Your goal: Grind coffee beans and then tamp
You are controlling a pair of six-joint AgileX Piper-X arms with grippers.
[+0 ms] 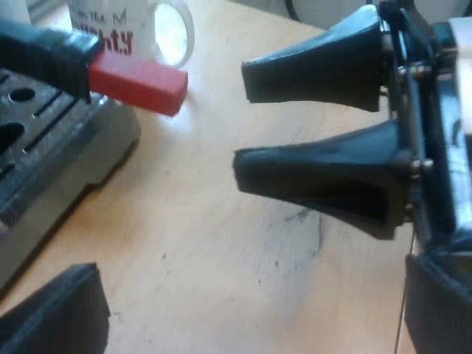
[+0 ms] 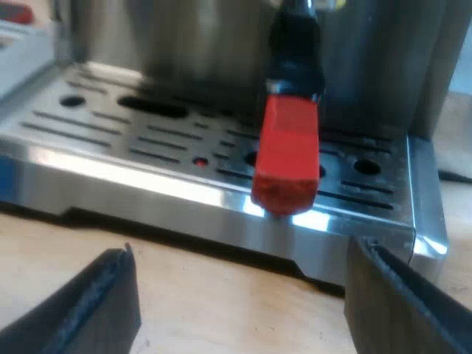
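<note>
The holder's dark handle (image 2: 295,59), with its red end, sticks out from the espresso machine (image 2: 110,125) over the slotted tray. A white printed mug (image 1: 140,29) stands on the wooden counter (image 1: 221,251) near the red end. The right end effector (image 2: 242,258) faces the red end, fingers wide apart; the left end effector (image 1: 251,295) is low over the counter, also wide

Red-ended black handle (image 2: 291,110), silver slotted drip tray (image 2: 110,125), white mug (image 1: 110,22) with seemingly red lettering, tan table (image 1: 221,258).
</note>
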